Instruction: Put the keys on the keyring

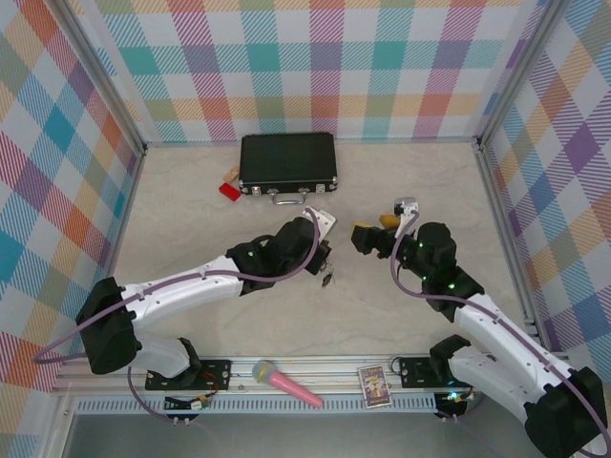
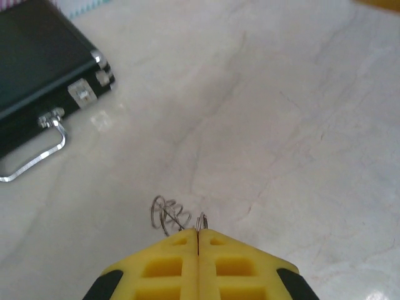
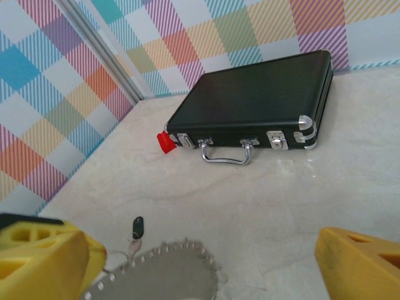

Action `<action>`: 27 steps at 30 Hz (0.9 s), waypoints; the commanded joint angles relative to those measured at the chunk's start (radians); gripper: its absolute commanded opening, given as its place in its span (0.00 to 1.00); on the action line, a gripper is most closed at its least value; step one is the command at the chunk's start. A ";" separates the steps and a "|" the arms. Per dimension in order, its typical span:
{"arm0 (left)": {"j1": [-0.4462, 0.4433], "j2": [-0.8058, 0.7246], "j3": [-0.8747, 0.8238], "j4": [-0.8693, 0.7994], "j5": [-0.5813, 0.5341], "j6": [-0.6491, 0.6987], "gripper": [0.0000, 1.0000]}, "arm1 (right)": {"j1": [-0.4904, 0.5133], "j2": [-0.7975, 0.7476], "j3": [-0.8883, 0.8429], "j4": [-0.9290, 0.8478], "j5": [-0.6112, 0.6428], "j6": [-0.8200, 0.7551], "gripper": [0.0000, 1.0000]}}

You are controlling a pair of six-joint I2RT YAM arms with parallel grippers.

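My left gripper (image 1: 325, 256) (image 2: 198, 232) is shut, its yellow tips pinching a thin wire loop of the keyring (image 2: 200, 221). A coil of small wire loops (image 2: 167, 212) shows just left of the tips. In the right wrist view the keyring (image 3: 182, 245) is a grey hoop with small loops along its rim. It sits low between my right gripper's (image 3: 203, 250) (image 1: 374, 227) wide-open fingers, close to the left finger (image 3: 44, 262). One of the keys (image 3: 137, 226), with a black tag, lies by the hoop's rim. Small dark keys (image 1: 327, 279) show just below my left gripper.
A black case (image 1: 286, 160) (image 3: 256, 100) (image 2: 37, 69) with a chrome handle lies at the back, a red piece (image 1: 229, 191) (image 3: 165, 142) at its left corner. A pink microphone (image 1: 286, 384) and a card (image 1: 374, 385) rest on the front rail. Plaid walls enclose the table.
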 commanded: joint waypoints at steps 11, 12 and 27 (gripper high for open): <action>0.184 -0.162 -0.089 0.367 0.490 -0.011 0.00 | -0.012 0.153 0.135 0.068 -0.331 -0.009 0.45; 0.199 -0.170 -0.096 0.390 0.526 -0.026 0.00 | -0.012 0.162 0.131 0.112 -0.354 0.002 0.44; 0.302 -0.227 -0.169 0.567 0.729 -0.150 0.00 | -0.027 0.270 0.162 0.409 -0.598 0.152 0.38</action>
